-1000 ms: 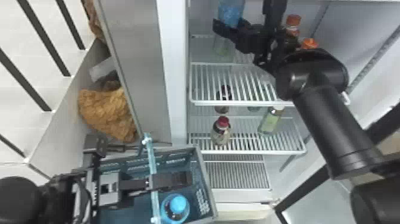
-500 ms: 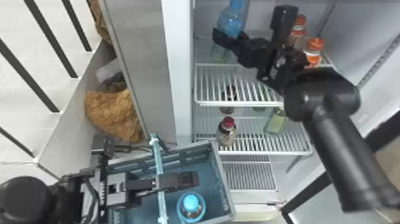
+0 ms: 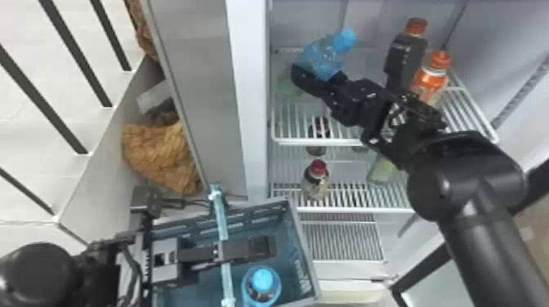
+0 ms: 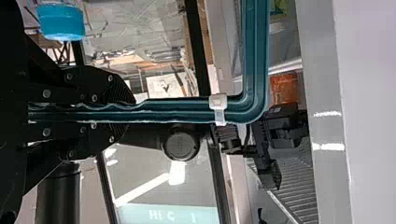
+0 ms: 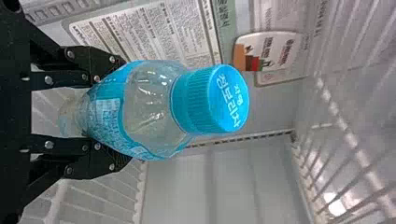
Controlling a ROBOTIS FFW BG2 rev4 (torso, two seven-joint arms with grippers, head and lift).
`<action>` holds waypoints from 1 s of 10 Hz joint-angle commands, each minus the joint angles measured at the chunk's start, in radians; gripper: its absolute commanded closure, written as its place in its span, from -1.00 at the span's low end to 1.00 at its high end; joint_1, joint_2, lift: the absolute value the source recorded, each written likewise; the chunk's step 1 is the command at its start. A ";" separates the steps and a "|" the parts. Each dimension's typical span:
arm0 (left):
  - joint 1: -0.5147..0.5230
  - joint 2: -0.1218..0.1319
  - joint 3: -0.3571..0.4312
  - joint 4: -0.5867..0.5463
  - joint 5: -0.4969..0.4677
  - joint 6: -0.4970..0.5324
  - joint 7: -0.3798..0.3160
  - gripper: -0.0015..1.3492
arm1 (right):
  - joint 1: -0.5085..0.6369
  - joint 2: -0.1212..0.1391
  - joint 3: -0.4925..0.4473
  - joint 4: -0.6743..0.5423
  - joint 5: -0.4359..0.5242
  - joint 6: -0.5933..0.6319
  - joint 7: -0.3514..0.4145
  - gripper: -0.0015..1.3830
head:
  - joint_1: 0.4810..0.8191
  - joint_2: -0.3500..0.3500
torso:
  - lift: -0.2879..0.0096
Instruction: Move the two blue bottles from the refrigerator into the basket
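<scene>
So your right gripper [image 3: 320, 77] has one of the blue bottles [image 3: 323, 55] pinched between its fingers, up over the top shelf [image 3: 310, 142] of the refrigerator [image 3: 253, 102]. In the head view that bottle leans over, blue cap up and off toward the robot's right. Your right wrist view has a finger pressed on either side of the label, with the cap clear of the grip. Can't tell you whether its base touches the shelf, tbh. The other blue bottle [image 3: 262, 281] is standing upright inside the basket [image 3: 305, 245], down in front of the fridge. Your left gripper [image 3: 245, 250] is over the basket and clamped on its teal handle [image 3: 227, 281]; your left wrist view has both fingers closed on the bar, and there's a pale clip [image 4: 218, 109] around it farther along. Rest of the fridge: an orange-capped bottle [image 3: 432, 81] is on that top shelf just beside your right gripper, and a second orange cap [image 3: 416, 26] pokes out behind the gripper's black parts. On the lower shelf you've got a red-capped bottle [image 3: 316, 185] and a greenish one [image 3: 382, 169], a bit apart. Oh, and a crumpled tan bundle [image 3: 159, 153] sits on the other side of the grey panel [image 3: 200, 81].
</scene>
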 commanded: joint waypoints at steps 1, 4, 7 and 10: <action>0.002 -0.001 0.000 0.002 0.000 0.003 0.000 0.78 | 0.051 -0.001 -0.017 -0.067 -0.003 -0.023 0.004 0.82 | 0.27 0.00 | 0.87; 0.004 -0.001 0.000 0.002 0.000 0.003 0.000 0.78 | 0.188 -0.002 -0.064 -0.293 0.005 0.058 0.005 0.82 | 0.27 -0.03 | 0.87; 0.004 -0.001 0.000 0.002 -0.002 0.003 0.000 0.78 | 0.306 -0.007 -0.098 -0.465 -0.003 0.142 0.019 0.82 | 0.27 -0.04 | 0.87; 0.007 -0.001 0.004 0.005 -0.006 0.003 0.000 0.78 | 0.407 -0.019 -0.126 -0.600 -0.025 0.245 0.045 0.82 | 0.27 -0.04 | 0.87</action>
